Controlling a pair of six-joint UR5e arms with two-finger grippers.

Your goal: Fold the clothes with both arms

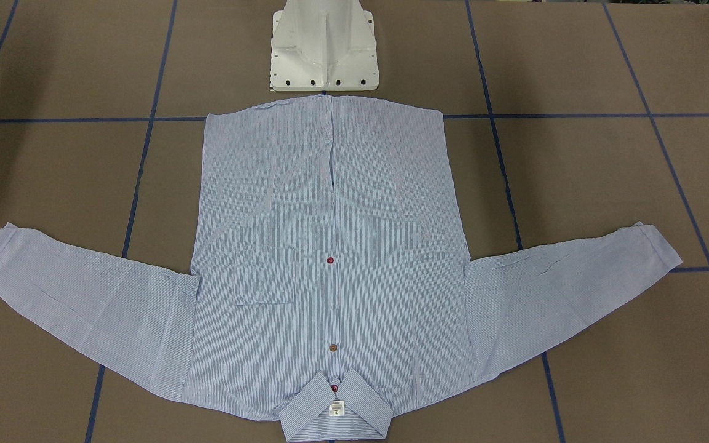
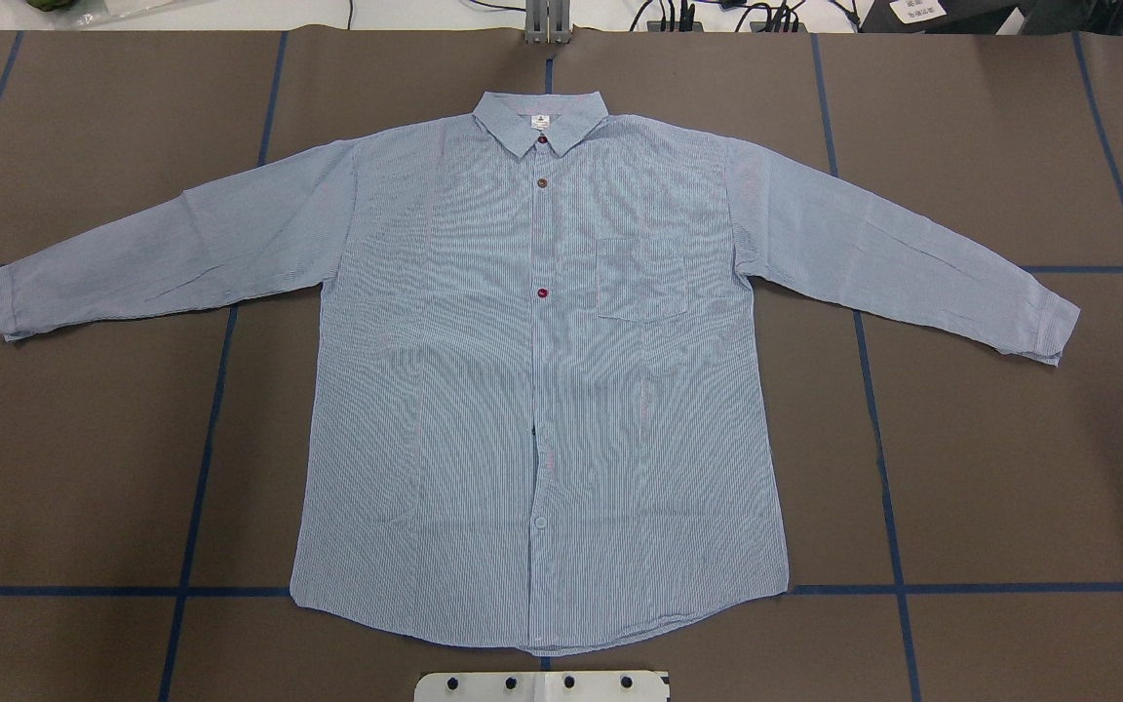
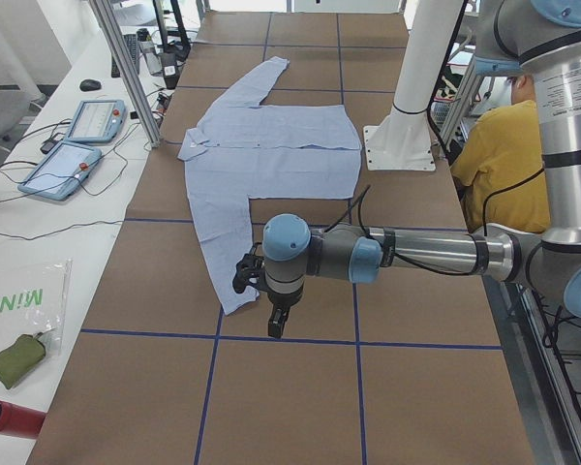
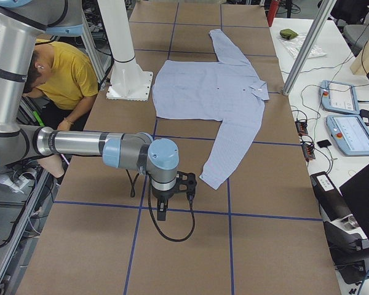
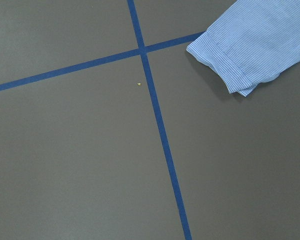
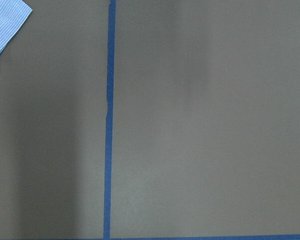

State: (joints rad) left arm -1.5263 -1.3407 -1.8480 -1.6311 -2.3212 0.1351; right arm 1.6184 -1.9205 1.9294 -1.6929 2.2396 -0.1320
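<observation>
— At centre frame, the shirt (image 2: 484, 390) lies flat on the table (image 2: 1010, 468), front up, sleeves (image 2: 181, 244) spread wide.
— The pincers?
— Left gripper (image 3: 275, 325) and right gripper (image 4: 162, 213) hang beyond the sleeves, apparently empty; spread or pressed together, I cannot tell.

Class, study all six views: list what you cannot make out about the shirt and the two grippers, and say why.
- Left gripper: only in the exterior left view, small and dark; whether open or closed, unclear.
- Right gripper: likewise, only in the exterior right view.
- Neck label of the shirt: print too small to read.
- Wrist views: frame edges cut off all but a cuff.
</observation>
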